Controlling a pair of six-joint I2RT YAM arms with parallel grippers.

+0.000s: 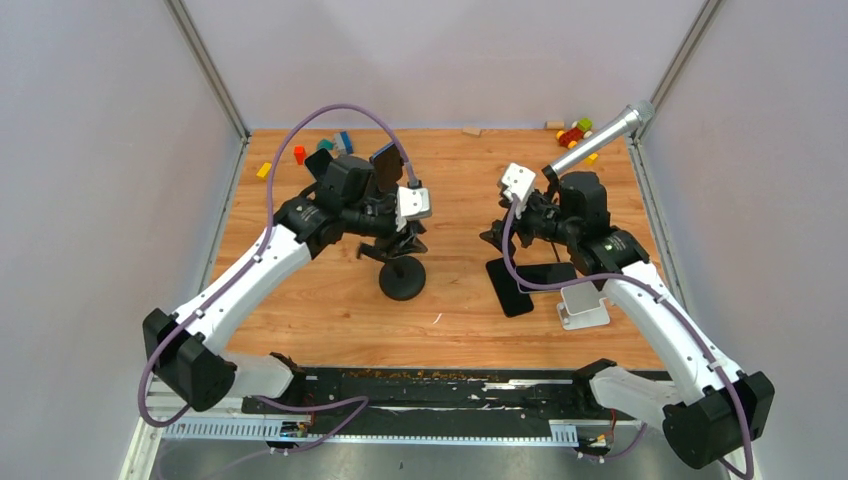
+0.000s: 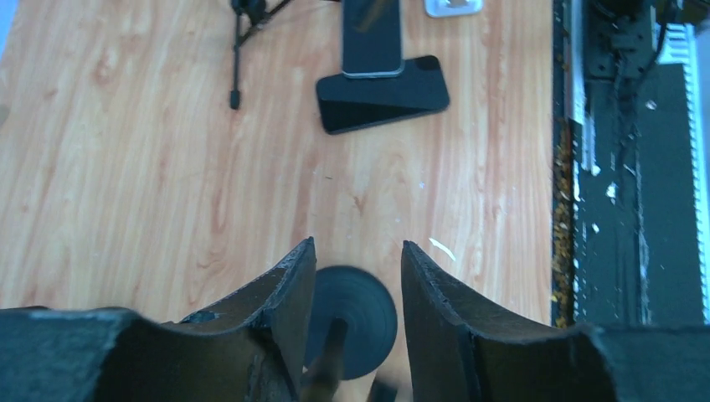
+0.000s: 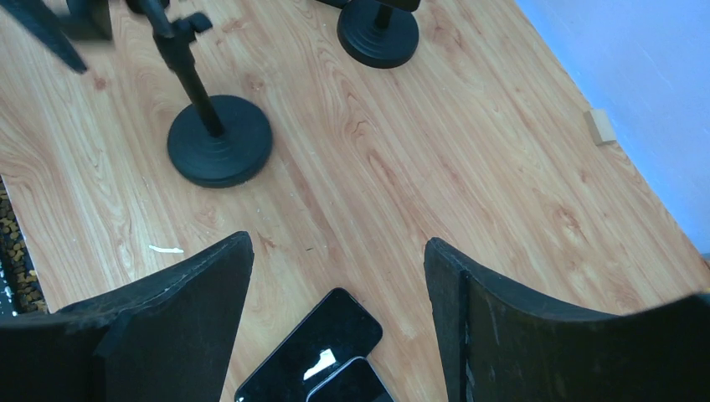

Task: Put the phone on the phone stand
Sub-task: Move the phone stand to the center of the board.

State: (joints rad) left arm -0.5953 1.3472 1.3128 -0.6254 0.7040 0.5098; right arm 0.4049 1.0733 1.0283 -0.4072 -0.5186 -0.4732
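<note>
The black phone stand (image 1: 402,280) has a round base (image 2: 356,310) and a thin upright pole (image 3: 194,79). My left gripper (image 1: 400,245) straddles that pole from above. In the left wrist view the gripper (image 2: 358,244) is open: the pole is blurred near the left finger, with a gap to the right finger. A black phone (image 1: 512,287) lies flat on the table (image 1: 330,310), and a second phone (image 1: 550,272) overlaps it. My right gripper (image 3: 339,243) hovers open above the phone (image 3: 314,347), holding nothing.
A white stand (image 1: 583,305) sits beside the phones. A second black stand (image 3: 378,33) is farther back. Toy blocks (image 1: 300,153) lie at the back left, and more blocks (image 1: 575,132) and a silver cylinder (image 1: 600,140) at the back right. A wooden block (image 3: 599,126) lies by the wall.
</note>
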